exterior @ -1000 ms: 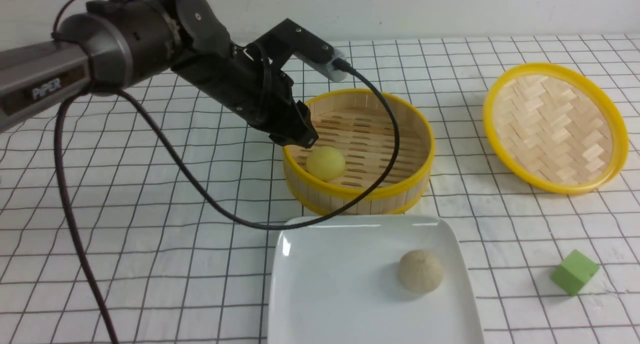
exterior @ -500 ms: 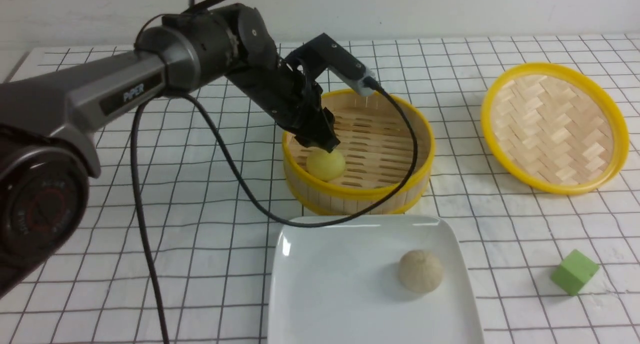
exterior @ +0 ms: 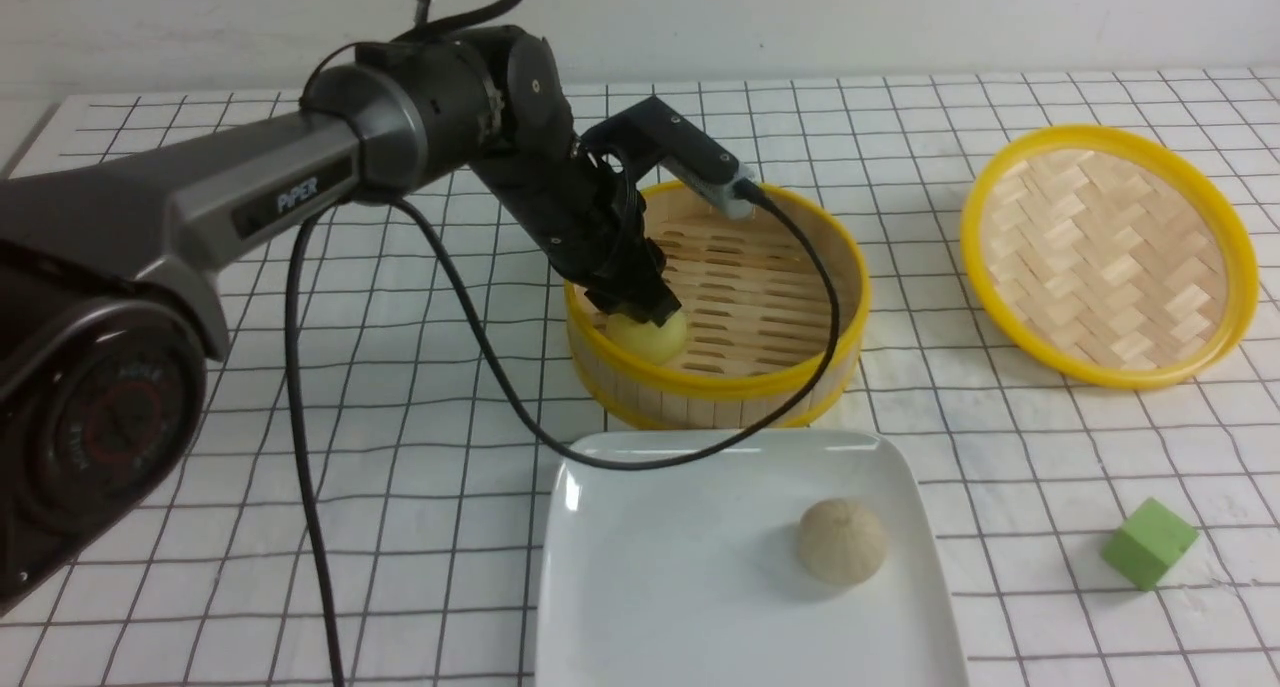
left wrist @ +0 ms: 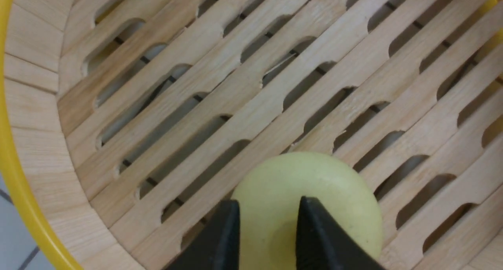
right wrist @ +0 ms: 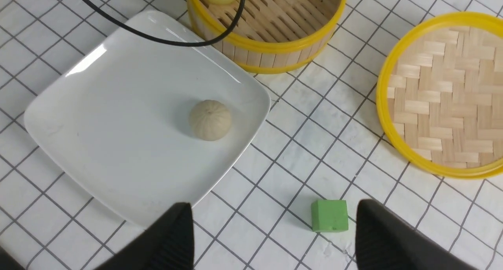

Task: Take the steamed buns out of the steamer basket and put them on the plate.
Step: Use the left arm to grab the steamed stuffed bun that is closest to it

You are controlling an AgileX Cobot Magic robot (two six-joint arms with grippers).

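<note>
Plate (exterior: 680,577) before steamer basket (exterior: 722,399)

The steamer basket (exterior: 690,405) shows pale, matt bamboo slats between glossy yellow rims. The white plate (exterior: 680,567) is glossy and smooth. The yellow bun (exterior: 655,339) looks smooth, the beige bun (exterior: 842,540) pleated and matt.

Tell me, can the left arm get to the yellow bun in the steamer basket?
Most likely yes. The left gripper is down inside the steamer basket with its tips right at the yellow bun. The woven lid lies off to the side, and nothing stands between them.
</note>
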